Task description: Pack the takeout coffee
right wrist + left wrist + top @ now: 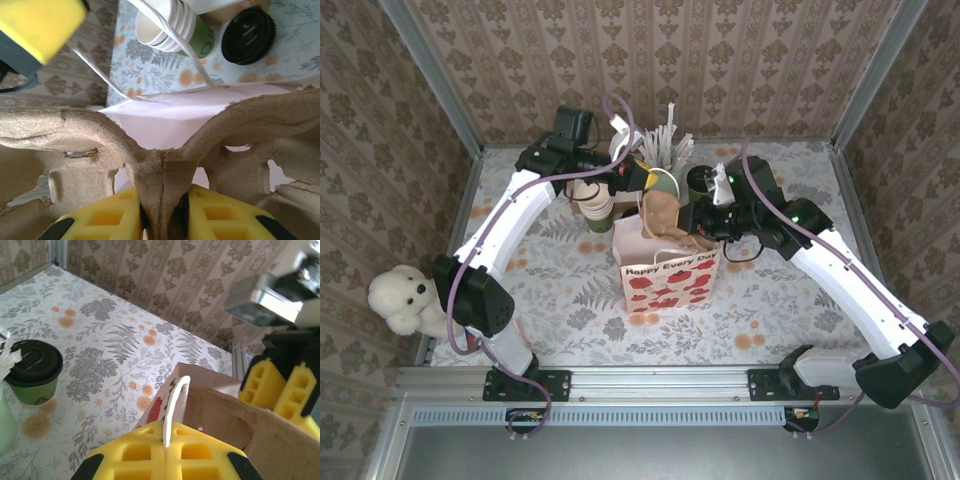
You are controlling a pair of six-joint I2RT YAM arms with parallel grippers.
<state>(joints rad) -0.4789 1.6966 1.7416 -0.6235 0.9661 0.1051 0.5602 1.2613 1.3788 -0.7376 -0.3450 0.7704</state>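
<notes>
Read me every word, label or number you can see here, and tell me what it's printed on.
"Happy Every Day": on the front of the paper gift bag.
Marks on the black lid of the takeout coffee: too small to read.
Nothing else is legible.

a white paper gift bag (665,278) is printed with red fruit. the table cloth (560,300) is patterned with grey ferns and orange flowers. the small paper cup (32,390) is coloured dark green, its round plastic lid (32,359) black. the moulded cardboard carrier (160,170) is left plain brown.

Overhead view; wrists close on bag (665,285)
</notes>
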